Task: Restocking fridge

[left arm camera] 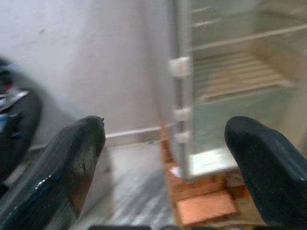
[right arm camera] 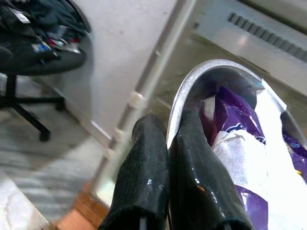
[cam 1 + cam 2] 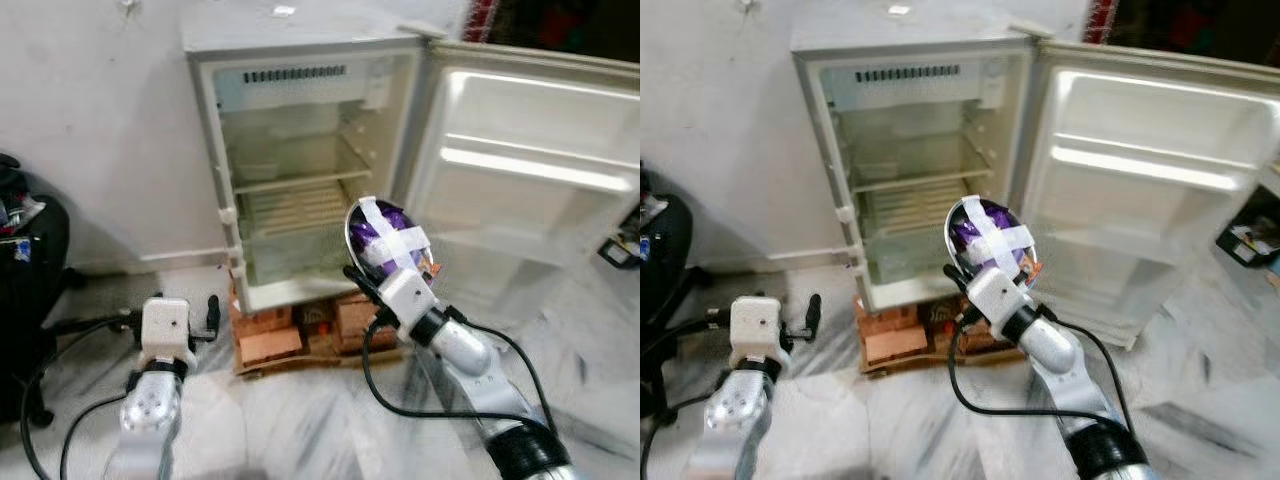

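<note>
A small white fridge (image 3: 290,190) stands open against the wall, its wire shelves bare and its door (image 3: 530,170) swung wide to the right. My right gripper (image 3: 360,278) is shut on the rim of a silver bowl (image 3: 352,232), held up in front of the fridge's lower opening. Inside the bowl is a purple packet (image 2: 230,115) strapped down with crossed white tape. The black fingers (image 2: 144,158) pinch the bowl's edge (image 2: 201,72). Low on the left, my left gripper (image 1: 165,127) stands open with nothing in it, pointing at the fridge's left side.
The fridge rests on red bricks and a wooden board (image 3: 270,345). A black office chair (image 3: 30,250) piled with things stands at the far left. A dark object (image 3: 622,245) sits beyond the door at the right edge. The floor is grey marble.
</note>
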